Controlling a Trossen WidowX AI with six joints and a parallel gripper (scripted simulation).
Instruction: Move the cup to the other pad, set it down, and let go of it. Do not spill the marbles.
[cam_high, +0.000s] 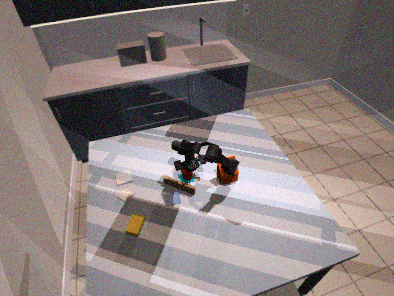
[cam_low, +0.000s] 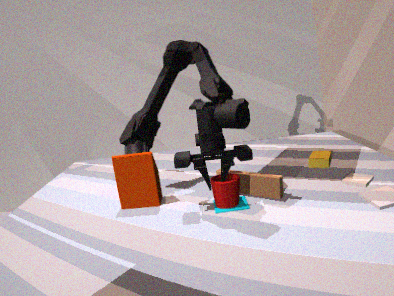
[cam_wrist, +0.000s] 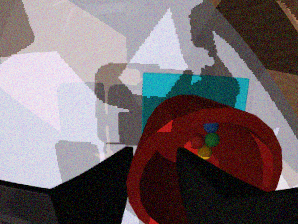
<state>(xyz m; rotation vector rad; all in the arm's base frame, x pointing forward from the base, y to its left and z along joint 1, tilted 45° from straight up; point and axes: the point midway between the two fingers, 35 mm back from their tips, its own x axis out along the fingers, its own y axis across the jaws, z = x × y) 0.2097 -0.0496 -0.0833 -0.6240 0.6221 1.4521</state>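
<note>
The red cup (cam_high: 187, 175) (cam_low: 226, 192) (cam_wrist: 200, 116) stands upright on the cyan pad (cam_high: 180, 178) (cam_low: 243, 204) (cam_wrist: 154, 85). In the wrist view, several marbles lie inside it, among them a green marble (cam_wrist: 212, 139), a blue marble (cam_wrist: 211, 127) and a yellow marble (cam_wrist: 204, 152). My gripper (cam_low: 217, 183) (cam_wrist: 154, 154) is open at the cup's rim, one finger outside the wall and the other inside the cup. The fingertips stand apart with the wall loosely between them. The blue pad (cam_high: 173, 199) lies bare in front of the wooden bar in the top view.
The wooden bar (cam_high: 179, 185) (cam_low: 266, 186) stands close beside the cup, between the two pads. An orange block (cam_high: 228, 173) (cam_low: 137, 181) stands near the arm's base. A yellow block (cam_high: 135, 225) (cam_low: 319, 159) and two flat pale pieces lie farther off.
</note>
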